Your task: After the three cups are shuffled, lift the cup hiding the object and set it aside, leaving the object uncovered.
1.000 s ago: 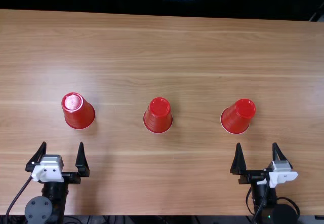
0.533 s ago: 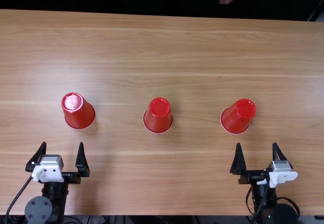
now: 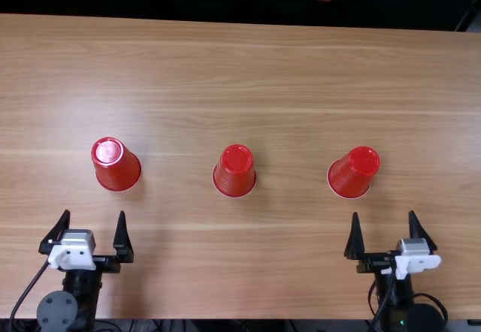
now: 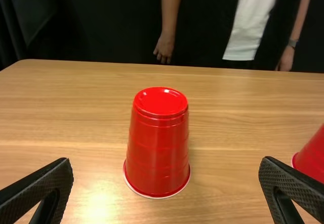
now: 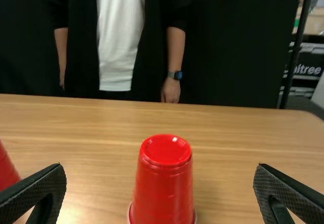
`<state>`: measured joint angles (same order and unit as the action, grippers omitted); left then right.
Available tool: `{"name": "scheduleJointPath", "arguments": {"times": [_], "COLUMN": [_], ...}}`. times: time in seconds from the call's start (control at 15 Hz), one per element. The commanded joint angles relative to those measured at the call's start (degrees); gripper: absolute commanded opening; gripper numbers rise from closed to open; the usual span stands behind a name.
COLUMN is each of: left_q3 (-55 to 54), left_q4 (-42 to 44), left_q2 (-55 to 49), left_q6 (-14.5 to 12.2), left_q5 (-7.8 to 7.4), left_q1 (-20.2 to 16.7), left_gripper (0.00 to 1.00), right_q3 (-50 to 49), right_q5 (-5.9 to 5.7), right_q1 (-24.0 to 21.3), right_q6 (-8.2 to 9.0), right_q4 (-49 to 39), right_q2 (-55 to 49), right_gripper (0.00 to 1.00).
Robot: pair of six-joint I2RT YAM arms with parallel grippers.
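Three inverted red plastic cups, axes vertical, stand in a row on the light brown wooden table (image 3: 240, 84): left cup (image 3: 115, 164) straight ahead of the left gripper (image 3: 92, 215), right cup (image 3: 353, 172) ahead of the right gripper (image 3: 383, 216), both with fingers spread apart, middle cup (image 3: 235, 170) between the arms; which cup hides the object cannot be told.

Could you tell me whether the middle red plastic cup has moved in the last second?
No. The middle red plastic cup keeps its spot between the left red plastic cup and the right red plastic cup.
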<state>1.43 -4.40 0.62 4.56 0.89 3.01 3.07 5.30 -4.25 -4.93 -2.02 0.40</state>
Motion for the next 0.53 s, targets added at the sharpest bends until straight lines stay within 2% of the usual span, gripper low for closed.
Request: {"name": "scheduleJointPath", "arguments": {"times": [0.0,0.07,0.27,0.4,0.47], "left_q3": [-0.6,2.7,10.9,19.3,24.7], "left_q4": [-0.1,-1.4,-8.5,-10.6,-12.4], "left_q2": [-0.6,-0.6,0.0,8.8,14.4], "left_q6": [-3.5,-5.2,-5.6,-5.6,-5.6], "left_q5": [-3.42,-3.42,-2.26,-1.31,-1.2], "left_q1": [0.2,0.2,0.2,0.2,0.2], "left_gripper": [1.0,1.0,1.0,1.0,1.0], "right_q3": [4.6,5.3,11.6,19.1,23.3], "right_q5": [-0.34,-0.34,-0.24,-0.13,-0.13], "right_q1": [-2.3,-3.5,-4.7,-4.6,-4.5], "right_q6": [-1.61,-1.61,-1.08,0.5,0.5], "right_q4": [-0.2,0.3,3.2,6.4,9.8], "right_q2": [-0.4,-0.4,2.3,9.7,14.7], "right_gripper": [1.0,1.0,1.0,1.0,1.0]}}
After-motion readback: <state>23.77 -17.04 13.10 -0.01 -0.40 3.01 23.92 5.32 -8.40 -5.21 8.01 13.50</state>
